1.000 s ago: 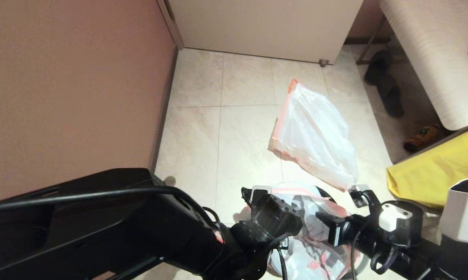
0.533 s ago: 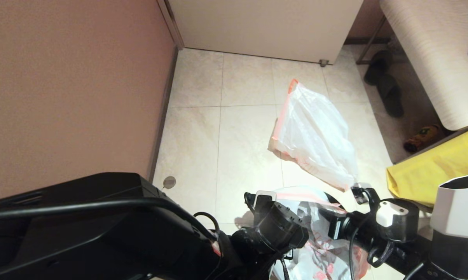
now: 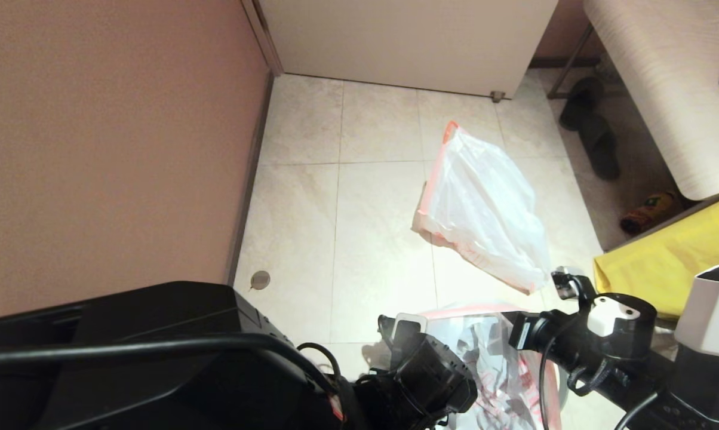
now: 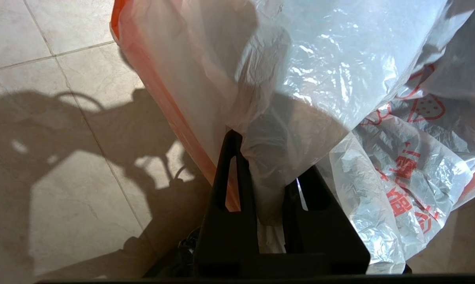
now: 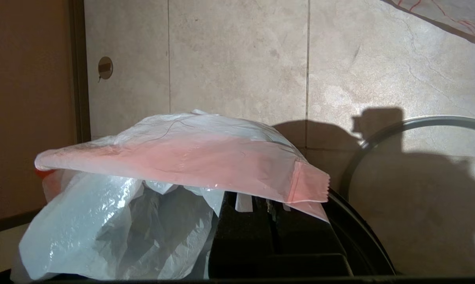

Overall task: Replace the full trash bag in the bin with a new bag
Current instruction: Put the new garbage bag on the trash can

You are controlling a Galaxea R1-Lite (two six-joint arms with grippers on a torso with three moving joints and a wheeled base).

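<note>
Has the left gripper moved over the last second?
Yes. The left gripper, shut on the bag, has drawn back toward the robot, away from the floor drain.

Two white plastic bags with pink-orange hems are visible: one lies flat on the floor (image 3: 383,197); the other, an empty bag (image 3: 485,358), is between two robot hands, the left hand (image 4: 269,173) and the right hand (image 5: 273,209). One yellow fabric bag (image 3: 670,263) and two dark slippers (image 3: 592,128) complete the count.
</note>
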